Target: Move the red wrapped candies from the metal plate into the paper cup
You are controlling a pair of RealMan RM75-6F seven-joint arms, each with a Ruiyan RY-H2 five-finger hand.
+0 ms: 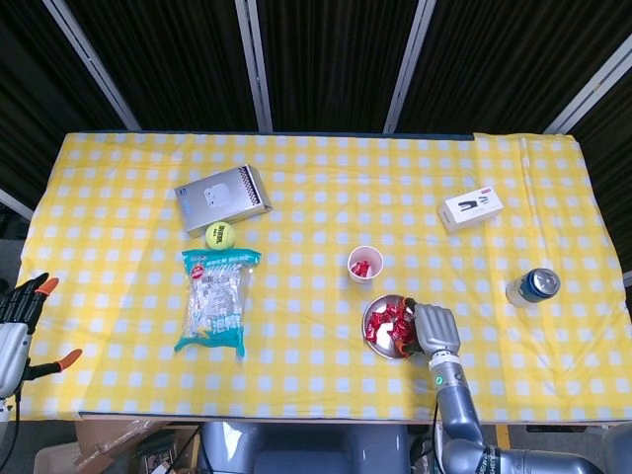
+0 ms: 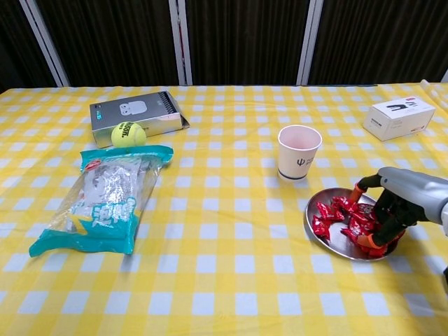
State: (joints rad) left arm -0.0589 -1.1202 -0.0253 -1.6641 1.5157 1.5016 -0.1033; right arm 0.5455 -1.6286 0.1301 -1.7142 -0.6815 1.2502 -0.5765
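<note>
Red candies (image 2: 344, 218) lie on the metal plate (image 2: 329, 238), lower right, below the paper cup (image 2: 299, 152); the right hand (image 2: 392, 210) rests curled on them, its hold on any candy unclear
</note>
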